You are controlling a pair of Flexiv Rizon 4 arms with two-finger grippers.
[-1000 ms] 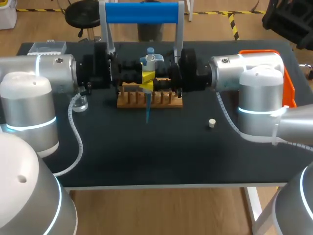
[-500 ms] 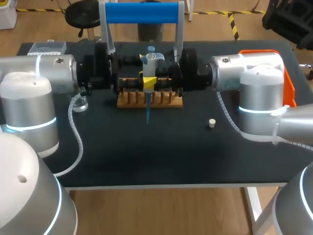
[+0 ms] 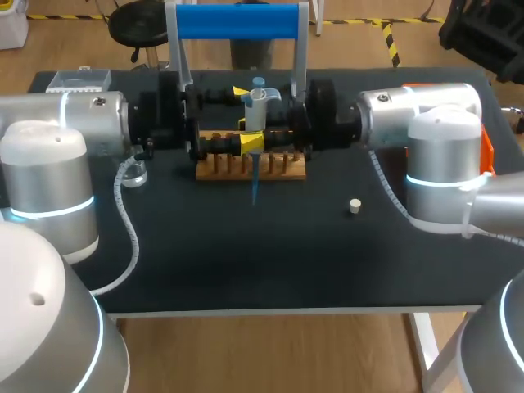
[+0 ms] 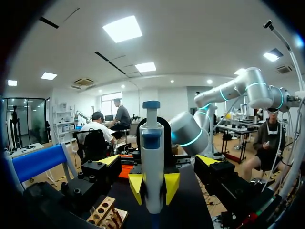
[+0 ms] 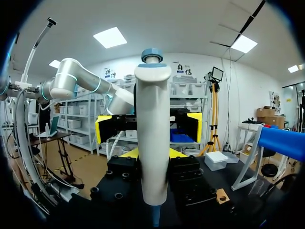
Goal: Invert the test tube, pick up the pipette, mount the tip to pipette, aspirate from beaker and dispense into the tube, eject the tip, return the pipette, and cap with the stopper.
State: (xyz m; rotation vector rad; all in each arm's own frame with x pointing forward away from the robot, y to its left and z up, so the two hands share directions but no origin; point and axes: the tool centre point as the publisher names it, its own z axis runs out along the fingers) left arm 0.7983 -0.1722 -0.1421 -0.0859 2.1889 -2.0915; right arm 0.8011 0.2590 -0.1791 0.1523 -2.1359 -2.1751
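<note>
The grey pipette (image 3: 257,110) with a blue plunger cap stands upright above the wooden tube rack (image 3: 282,167); its thin blue tip (image 3: 253,184) points down in front of the rack. My right gripper (image 3: 267,131) reaches in from the right and is shut on the pipette's body. In the right wrist view the pipette (image 5: 152,143) stands clamped in the right gripper (image 5: 153,153). My left gripper (image 3: 245,117) faces it from the left, open wide, one finger on each side of the pipette and clear of it. A small white stopper (image 3: 354,205) lies on the dark table.
A glass beaker (image 3: 135,173) sits by the left arm's wrist. A blue-barred stand (image 3: 237,20) rises behind the rack. A clear box (image 3: 78,79) is at the back left and an orange bin (image 3: 485,151) at the right edge.
My left gripper has opened and let go of the pipette. The right gripper keeps hold of it and has shifted it slightly to the right.
</note>
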